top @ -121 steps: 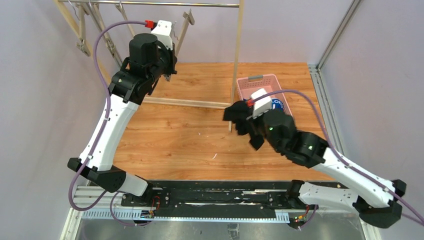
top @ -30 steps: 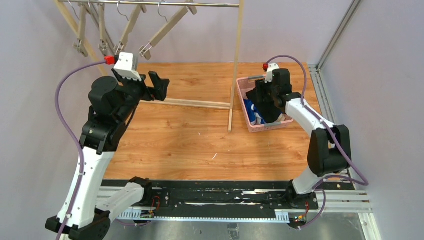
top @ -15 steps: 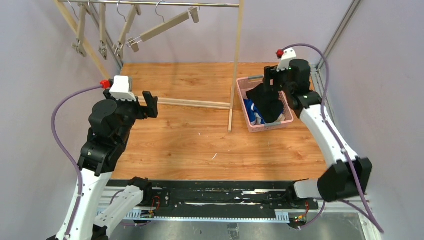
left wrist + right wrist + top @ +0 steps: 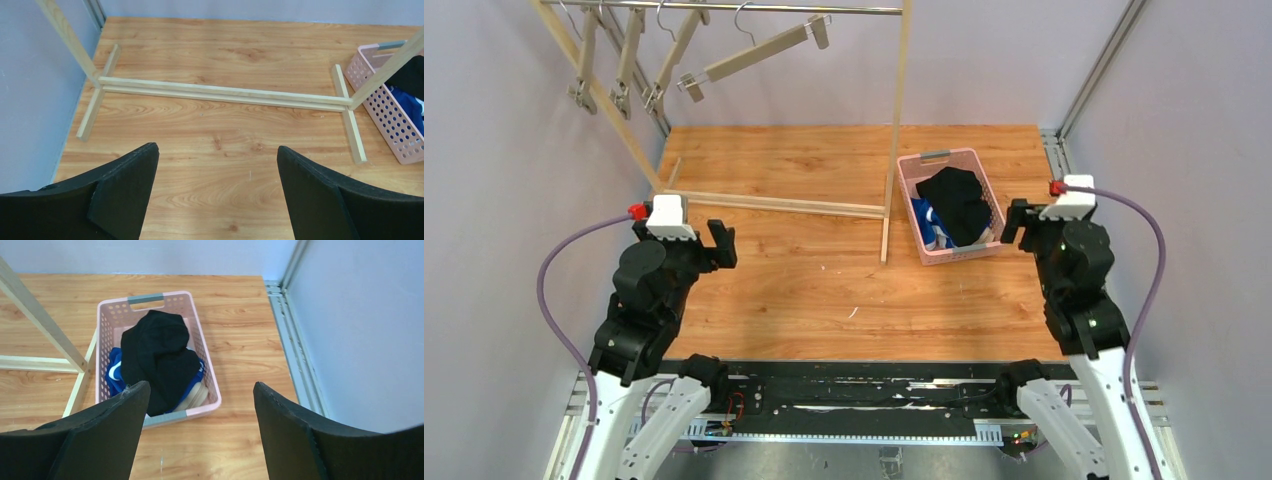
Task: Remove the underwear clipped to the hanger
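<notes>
All the underwear lies in the pink basket (image 4: 913, 215) at the right of the wooden table. The black piece (image 4: 157, 355) is on top, with the blue one (image 4: 114, 375) and the cream one (image 4: 196, 396) showing under it. The hangers (image 4: 754, 55) on the rail at the back left carry nothing. My right gripper (image 4: 201, 385) is open and empty, on the near side of the basket and a little to its right (image 4: 1059, 225). My left gripper (image 4: 215, 147) is open and empty over bare wood, short of the rack's base; it is at the near left (image 4: 686, 245).
The wooden rack's base bars (image 4: 220, 95) lie across the table's back half, with its upright post (image 4: 894, 130) just left of the basket. Several bare hangers hang at the rail's left end (image 4: 629, 60). A metal frame rail (image 4: 295, 340) and grey walls bound the right side.
My right arm has drawn back from over the basket to the near right, leaving the black underwear in it. My left arm has drawn back from the rack towards its base.
</notes>
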Controlling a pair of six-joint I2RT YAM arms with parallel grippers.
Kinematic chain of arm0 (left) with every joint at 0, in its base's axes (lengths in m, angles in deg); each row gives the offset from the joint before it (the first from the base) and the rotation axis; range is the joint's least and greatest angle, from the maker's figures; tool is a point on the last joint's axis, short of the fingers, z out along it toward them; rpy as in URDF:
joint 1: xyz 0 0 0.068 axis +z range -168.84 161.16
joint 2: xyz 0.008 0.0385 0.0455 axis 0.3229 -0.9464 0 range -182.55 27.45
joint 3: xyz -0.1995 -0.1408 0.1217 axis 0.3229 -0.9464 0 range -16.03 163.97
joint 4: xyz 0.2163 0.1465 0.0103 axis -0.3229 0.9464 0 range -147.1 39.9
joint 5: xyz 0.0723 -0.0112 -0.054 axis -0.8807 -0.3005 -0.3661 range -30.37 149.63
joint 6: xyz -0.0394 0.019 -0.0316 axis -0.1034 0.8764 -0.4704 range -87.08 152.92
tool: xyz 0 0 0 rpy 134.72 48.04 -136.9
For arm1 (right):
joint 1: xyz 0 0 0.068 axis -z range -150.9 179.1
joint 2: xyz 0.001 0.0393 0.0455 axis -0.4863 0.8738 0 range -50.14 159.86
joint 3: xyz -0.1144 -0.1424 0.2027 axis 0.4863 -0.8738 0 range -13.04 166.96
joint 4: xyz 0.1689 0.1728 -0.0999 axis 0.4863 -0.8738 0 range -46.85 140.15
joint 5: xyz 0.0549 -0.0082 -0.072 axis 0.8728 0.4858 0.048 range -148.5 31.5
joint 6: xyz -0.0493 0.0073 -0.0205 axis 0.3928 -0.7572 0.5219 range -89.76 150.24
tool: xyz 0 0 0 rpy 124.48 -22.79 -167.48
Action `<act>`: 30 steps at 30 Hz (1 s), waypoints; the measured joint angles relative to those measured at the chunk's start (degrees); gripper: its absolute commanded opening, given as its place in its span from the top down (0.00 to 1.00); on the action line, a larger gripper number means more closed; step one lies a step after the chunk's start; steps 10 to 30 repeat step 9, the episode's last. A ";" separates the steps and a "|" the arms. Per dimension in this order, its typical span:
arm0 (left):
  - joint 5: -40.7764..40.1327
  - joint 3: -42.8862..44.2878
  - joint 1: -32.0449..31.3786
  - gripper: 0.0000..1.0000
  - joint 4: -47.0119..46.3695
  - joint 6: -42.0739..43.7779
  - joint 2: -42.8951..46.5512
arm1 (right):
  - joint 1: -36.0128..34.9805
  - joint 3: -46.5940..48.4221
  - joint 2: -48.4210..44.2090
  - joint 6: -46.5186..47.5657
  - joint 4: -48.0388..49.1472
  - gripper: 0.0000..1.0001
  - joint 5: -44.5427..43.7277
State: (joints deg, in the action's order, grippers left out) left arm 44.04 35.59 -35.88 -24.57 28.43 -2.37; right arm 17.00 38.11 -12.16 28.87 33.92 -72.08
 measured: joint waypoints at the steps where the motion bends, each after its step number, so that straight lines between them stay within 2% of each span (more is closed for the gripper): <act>1: -0.39 0.00 0.00 0.02 0.13 -0.09 0.46 | 0.00 -0.48 -1.92 -0.28 -0.90 0.22 -0.94; 5: -1.03 -0.28 0.00 0.02 1.11 -0.70 0.70 | 0.00 -0.79 -9.14 -1.29 -3.63 0.22 -4.92; 9: -0.79 -2.51 0.00 0.02 2.08 -0.94 0.90 | 0.00 -0.79 -12.61 -1.70 -5.44 0.22 -7.72; 30: -0.79 -2.51 0.00 0.02 2.08 -0.94 0.90 | 0.00 -0.79 -12.61 -1.70 -5.44 0.22 -7.72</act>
